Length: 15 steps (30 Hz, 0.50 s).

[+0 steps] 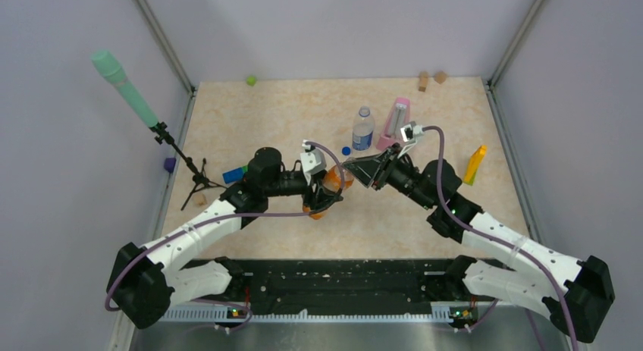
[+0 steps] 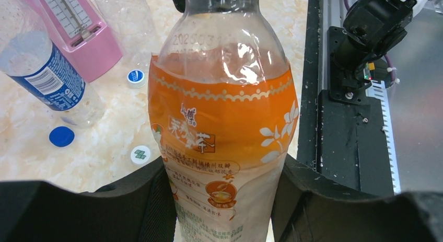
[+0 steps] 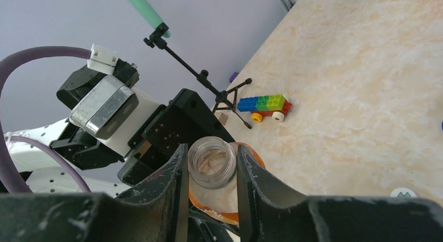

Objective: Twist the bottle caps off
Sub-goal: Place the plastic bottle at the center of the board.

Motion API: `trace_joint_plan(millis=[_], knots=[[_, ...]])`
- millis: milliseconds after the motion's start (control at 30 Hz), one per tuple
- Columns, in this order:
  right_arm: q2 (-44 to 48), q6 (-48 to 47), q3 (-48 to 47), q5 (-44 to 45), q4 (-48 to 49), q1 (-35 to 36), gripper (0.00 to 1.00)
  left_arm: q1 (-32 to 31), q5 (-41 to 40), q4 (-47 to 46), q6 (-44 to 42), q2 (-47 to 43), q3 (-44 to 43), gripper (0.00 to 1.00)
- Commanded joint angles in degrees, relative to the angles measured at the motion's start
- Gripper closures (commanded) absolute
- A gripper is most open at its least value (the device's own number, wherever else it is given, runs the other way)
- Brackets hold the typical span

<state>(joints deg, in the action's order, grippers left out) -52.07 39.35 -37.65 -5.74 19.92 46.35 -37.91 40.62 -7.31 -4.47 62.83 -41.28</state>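
Three caps (image 2: 61, 136) lie loose on the desk (image 1: 425, 207) near the pink metronome (image 1: 396, 117). Just in front of it, my left tool (image 2: 227, 171) clamps the orange bottle (image 2: 224, 122) and my right tool (image 3: 210, 153) pinches its bare neck. Uncapping seems done, so letting go comes next.

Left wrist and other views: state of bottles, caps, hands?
Orange bottle: uncapped, held by both hands.
Left hand: shut on its body.
Right hand: shut on its neck.
Blue-label bottle: upright.
Clear bottle: top hidden.
Blue cap: off, on table.
Blue-logo cap: off, on table.
Green-logo cap: off, on table.
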Motion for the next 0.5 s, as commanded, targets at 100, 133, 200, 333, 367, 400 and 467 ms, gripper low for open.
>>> trace_joint_plan(millis=[100,133,200,333,367,400,467], knots=[[-1.39,-2.93,-4.94,-0.76,-4.03,0.56,1.0,-0.24,-4.52,-4.18,-0.63,-1.92,-1.02,0.55],[-1.43,-3.25,-5.04,-0.62,-4.36,0.51,1.0,-0.23,-5.15,-4.28,-0.64,-2.18,-0.86,0.51],[-1.3,-3.81,-5.07,0.02,-5.01,0.52,1.0,-0.23,-6.16,-4.22,-0.88,-2.56,-0.45,0.38],[-1.1,-4.55,-5.07,2.1,-6.59,0.51,1.0,-0.24,-7.82,-3.32,-0.79,-3.68,-0.15,0.26],[-1.18,-4.57,-5.11,2.47,-6.95,0.58,1.0,-0.23,-8.08,-3.27,-0.92,-4.02,0.02,0.2],[-1.18,-4.68,-5.15,2.7,-7.29,0.57,1.0,-0.23,-8.36,-3.17,-1.27,-4.21,0.16,0.18],[-1.14,-4.81,-5.12,3.25,-7.9,0.59,1.0,-0.24,-9.55,-2.55,-1.67,-4.52,0.18,0.12]])
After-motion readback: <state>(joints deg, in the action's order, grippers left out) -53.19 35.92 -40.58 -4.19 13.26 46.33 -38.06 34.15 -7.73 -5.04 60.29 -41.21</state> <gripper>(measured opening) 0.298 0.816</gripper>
